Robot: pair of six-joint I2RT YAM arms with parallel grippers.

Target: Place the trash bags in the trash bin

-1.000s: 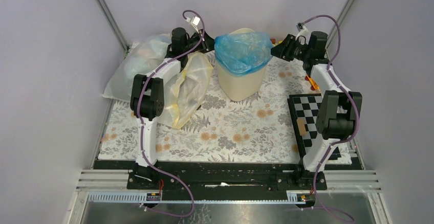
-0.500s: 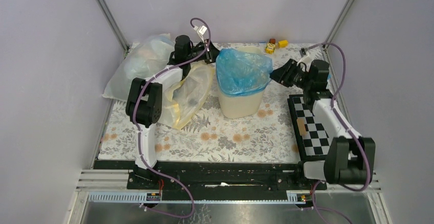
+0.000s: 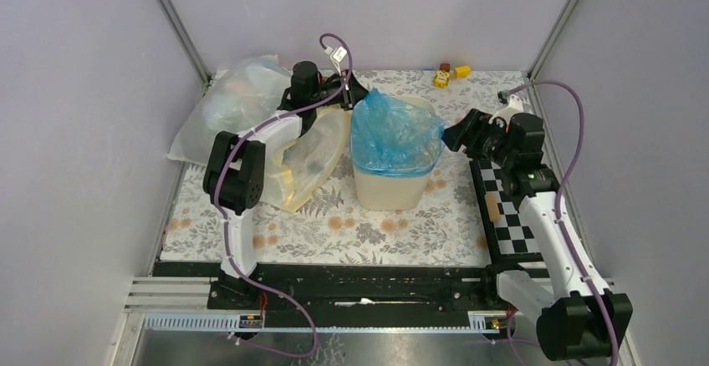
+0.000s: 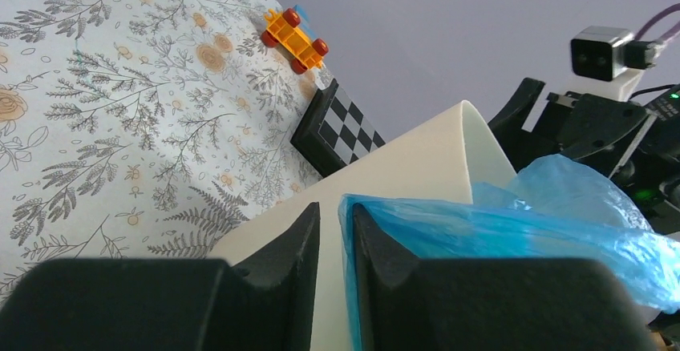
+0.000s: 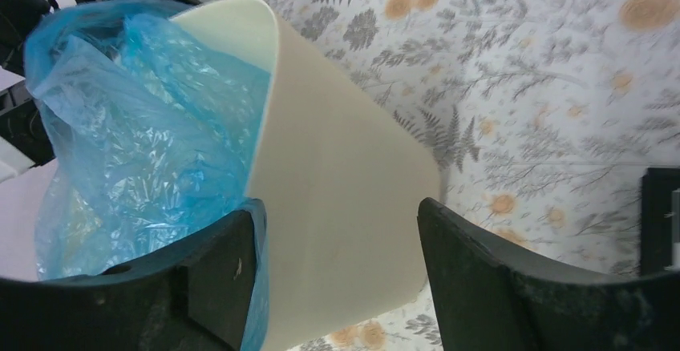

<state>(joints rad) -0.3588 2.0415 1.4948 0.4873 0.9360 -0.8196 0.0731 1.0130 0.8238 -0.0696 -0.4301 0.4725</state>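
Observation:
The cream trash bin [image 3: 389, 186] stands on the floral mat with the light-blue trash bag [image 3: 393, 128] in its mouth and draped over its rim. My left gripper [image 3: 355, 99] is at the bin's far-left rim. In the left wrist view its fingers [image 4: 330, 211] stand a narrow gap apart, with the bag's hem [image 4: 513, 227] lying over the right finger and the bin wall [image 4: 417, 159] showing through the gap. My right gripper [image 3: 451, 136] is at the bin's right side. It is wide open [image 5: 341, 207] astride the bin's corner [image 5: 345, 175], with the bag [image 5: 144, 127] stretched over its left finger.
A large clear and pale-yellow plastic bag [image 3: 251, 124] lies at the back left, beside the left arm. A black-and-white checkerboard [image 3: 506, 207] lies at the right. Small toy blocks [image 3: 447, 73] sit at the back wall. An orange toy car [image 4: 297, 37] shows in the left wrist view.
The bin with the bag has shifted nearer and slightly left. My right arm has swung forward with it. My left gripper has followed to the right along the rim.

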